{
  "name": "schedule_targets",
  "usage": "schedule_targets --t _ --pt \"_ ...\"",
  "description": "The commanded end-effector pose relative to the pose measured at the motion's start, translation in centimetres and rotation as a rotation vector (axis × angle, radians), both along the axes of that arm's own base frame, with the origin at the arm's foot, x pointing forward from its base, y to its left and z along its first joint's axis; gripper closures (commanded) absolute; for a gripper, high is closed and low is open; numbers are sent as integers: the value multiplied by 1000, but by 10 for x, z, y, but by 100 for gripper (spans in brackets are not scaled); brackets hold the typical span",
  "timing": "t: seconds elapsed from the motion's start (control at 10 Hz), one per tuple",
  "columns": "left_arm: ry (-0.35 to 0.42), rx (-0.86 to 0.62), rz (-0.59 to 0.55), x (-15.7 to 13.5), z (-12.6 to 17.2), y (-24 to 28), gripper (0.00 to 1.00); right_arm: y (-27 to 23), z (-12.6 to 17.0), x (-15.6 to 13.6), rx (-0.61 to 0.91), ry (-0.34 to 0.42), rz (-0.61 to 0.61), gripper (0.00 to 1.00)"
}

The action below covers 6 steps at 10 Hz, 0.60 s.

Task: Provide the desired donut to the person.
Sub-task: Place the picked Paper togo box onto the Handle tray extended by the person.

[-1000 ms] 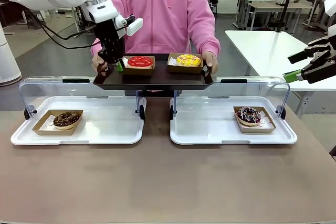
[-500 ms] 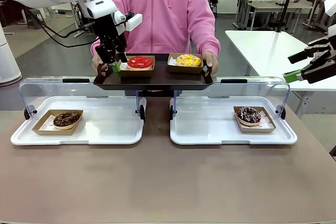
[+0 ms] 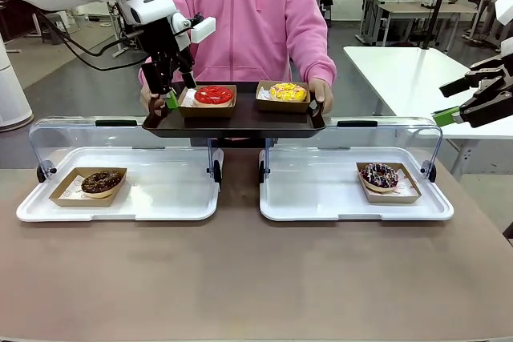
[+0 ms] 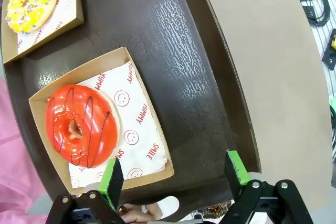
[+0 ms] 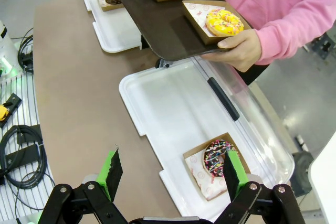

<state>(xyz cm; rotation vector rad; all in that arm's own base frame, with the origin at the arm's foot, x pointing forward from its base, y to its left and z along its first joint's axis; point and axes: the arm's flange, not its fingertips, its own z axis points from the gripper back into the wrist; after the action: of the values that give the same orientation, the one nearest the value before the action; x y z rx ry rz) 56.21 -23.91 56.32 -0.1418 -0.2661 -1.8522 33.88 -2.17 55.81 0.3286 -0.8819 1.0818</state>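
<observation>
Left gripper [image 4: 173,174]: jaws spread wide, nothing between them. In the left wrist view the green pads [image 4: 112,176] hang above the near edge of the dark tray [image 4: 178,61], one pad over the corner of the red donut's box [image 4: 100,129]. The red donut [image 3: 213,94] sits in that cardboard box on the tray's left half; a yellow donut [image 3: 288,91] sits in its own box on the right half. The person [image 3: 248,14] holds the tray by both ends above the far edge of the counter [image 3: 256,278].

Right gripper [image 5: 170,174]: jaws likewise open and empty, parked off to the side, above the right white bin [image 5: 157,103] with the sprinkled chocolate donut [image 5: 218,158]. A dark chocolate donut [image 3: 102,182] lies in the left bin [image 3: 160,190].

Judgement: the red donut looks delivered, so I read this as the release-and-retreat step. Next I need to lift the left arm up and clear of the tray and the person's hand [image 3: 152,95] without nudging the box. Whether another donut is wanted I cannot tell.
</observation>
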Motion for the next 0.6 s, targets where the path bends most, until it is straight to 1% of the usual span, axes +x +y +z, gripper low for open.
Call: schedule_targets --t 0.0,0.1,0.2,0.3,0.5 --pt "23 -25 -34 -3 5 6 0 0 -2 0 -2 3 1 0" --pt "46 -39 -40 -4 4 6 0 0 -2 0 -2 3 1 0" --pt "53 -33 -64 -13 0 8 0 0 -2 0 -2 3 1 0" --pt "16 -4 -8 -2 0 0 0 0 -2 0 -2 3 1 0" --pt "16 -4 -8 -2 0 0 0 0 -2 0 -2 3 1 0"
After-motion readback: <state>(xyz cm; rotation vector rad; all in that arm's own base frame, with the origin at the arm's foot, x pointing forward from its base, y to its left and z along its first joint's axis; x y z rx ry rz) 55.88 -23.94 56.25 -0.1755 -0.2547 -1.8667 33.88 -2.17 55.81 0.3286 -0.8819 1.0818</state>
